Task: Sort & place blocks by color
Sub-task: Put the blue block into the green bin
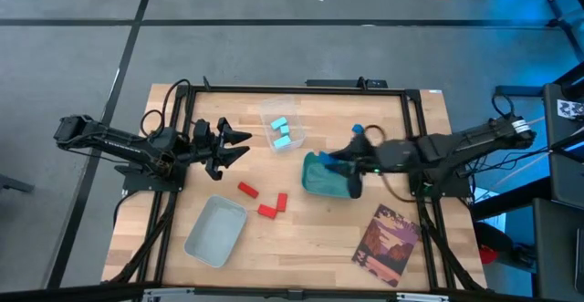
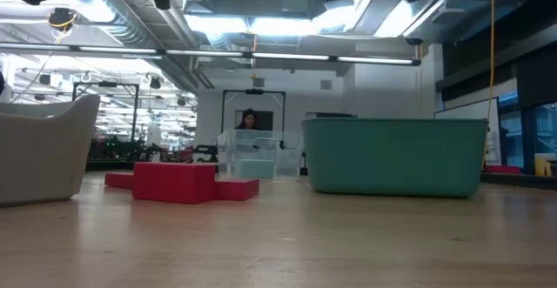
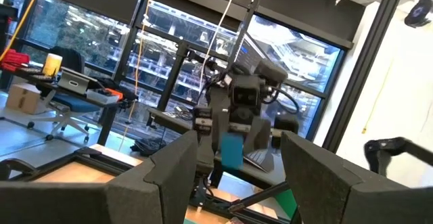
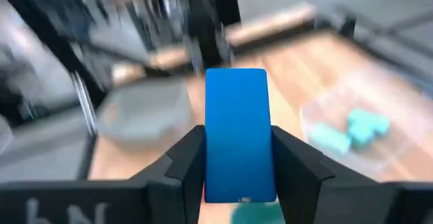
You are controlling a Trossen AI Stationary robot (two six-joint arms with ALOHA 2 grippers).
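the right wrist view shows the right gripper clamped on a darker blue block; from above it hangs over the teal bin. red blocks lie on the table, cyan blocks in the clear tray. the left gripper is raised, fingers apart, empty.

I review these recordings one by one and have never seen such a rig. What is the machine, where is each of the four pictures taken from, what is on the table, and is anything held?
Two dark robot arms work at a wooden table. One picture looks down from above, one looks level across the tabletop, and two look out from the arms' wrists.

On the table: a clear container holding light cyan blocks, three red blocks, an empty grey tray, a teal bin and a book.

The right gripper, above the teal bin, holds a blue block. The left gripper is open and empty, beside the clear container.
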